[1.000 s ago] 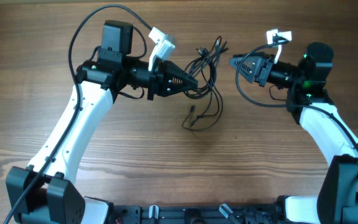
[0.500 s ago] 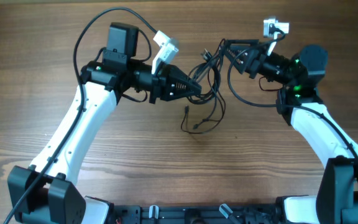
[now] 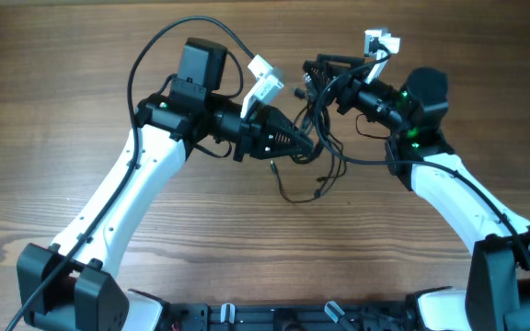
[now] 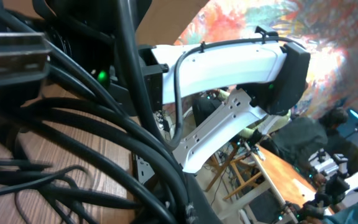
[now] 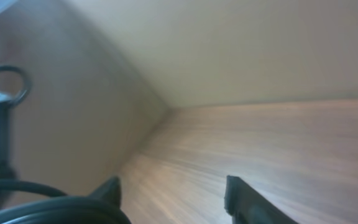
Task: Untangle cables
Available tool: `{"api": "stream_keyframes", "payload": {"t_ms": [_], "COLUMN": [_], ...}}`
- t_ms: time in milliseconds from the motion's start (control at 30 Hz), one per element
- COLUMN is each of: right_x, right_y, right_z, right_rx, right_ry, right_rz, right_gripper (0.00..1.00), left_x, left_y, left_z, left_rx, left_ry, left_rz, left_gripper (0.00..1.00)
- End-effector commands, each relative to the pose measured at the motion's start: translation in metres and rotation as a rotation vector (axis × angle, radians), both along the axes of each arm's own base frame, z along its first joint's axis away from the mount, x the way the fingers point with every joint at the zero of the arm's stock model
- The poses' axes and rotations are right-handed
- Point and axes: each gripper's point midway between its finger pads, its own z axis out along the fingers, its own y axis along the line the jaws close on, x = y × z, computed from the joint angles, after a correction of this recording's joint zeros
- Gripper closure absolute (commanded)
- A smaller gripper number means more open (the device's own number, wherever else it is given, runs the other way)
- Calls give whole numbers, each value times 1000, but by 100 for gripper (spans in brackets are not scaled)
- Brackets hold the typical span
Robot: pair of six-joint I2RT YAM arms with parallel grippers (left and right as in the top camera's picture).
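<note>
The cables (image 3: 318,124) are a bunch of thin black wires in the middle of the table, with loose ends trailing down to the wood (image 3: 313,191). My left gripper (image 3: 307,147) is shut on the lower left of the bunch. In the left wrist view black cables (image 4: 73,124) fill the left side of the frame. My right gripper (image 3: 309,75) is at the top of the bunch, tilted upward. In the right wrist view its fingers (image 5: 173,193) are apart with only wood between them. A blurred black cable (image 5: 36,208) shows at the lower left.
The wooden table (image 3: 81,64) stretches around both arms. Thicker black arm cables loop above the left arm (image 3: 168,37) and below the right gripper (image 3: 366,161). The robot base rail (image 3: 274,317) runs along the front edge.
My left gripper has moved right with the cables in it. My right arm has swung left and up until its gripper reaches the top of the bunch.
</note>
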Motion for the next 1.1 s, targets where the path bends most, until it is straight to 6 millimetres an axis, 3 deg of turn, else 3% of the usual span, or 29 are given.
{"api": "stream_keyframes", "payload": {"t_ms": [0,100,167,300,367,500,567,667,733,800,833,867,900,933,967,1000,1067], "right_x": [50,57,57,49,46,43,37,22,9,-6,-13,-20,-30,-42,-55,-67,-70], "right_y": [-89,-169,-208,-281,-297,-267,-247,-241,-247,-265,-263,-254,-228,-199,-169,-137,-105], "right_z": [-30,-49,-51,-51,-49,-23,-3,32,48,54,60,70,90,106,116,120,117], "right_rx": [-81,-159,-158,-143,-118,-39,4,14,-2,-33,-34,-36,-61,-53,-44,-36,-41], "right_ry": [102,169,184,200,201,127,87,25,10,36,35,7,-79,-143,-193,-220,-221], "right_rz": [-528,-871,-958,-1097,-1055,-755,-652,-641,-706,-840,-844,-803,-662,-501,-336,-183,-110], "right_gripper": [89,96,96,96,96,96,96,95,95,95,95,96,96,95,96,95,96], "left_x": [-10,-11,-10,-4,5,37,76,138,140,143,149,160,168,170,169,158,113], "left_y": [4,4,5,10,18,35,31,40,43,49,58,76,96,93,74,35,-23], "left_z": [16,17,17,17,17,26,24,12,6,-13,-30,-53,-71,-71,-58,-29,16], "left_rx": [-30,-32,-32,-30,-33,-46,40,155,180,250,323,419,493,479,418,295,87], "left_ry": [51,47,47,51,44,-55,-44,111,134,206,258,345,451,473,428,272,16], "left_rz": [-40,-40,-36,-13,19,113,296,676,699,750,833,979,1136,1146,1063,858,500], "left_gripper": [96,96,96,96,96,96,96,96,96,96,96,96,96,96,96,96,96]}}
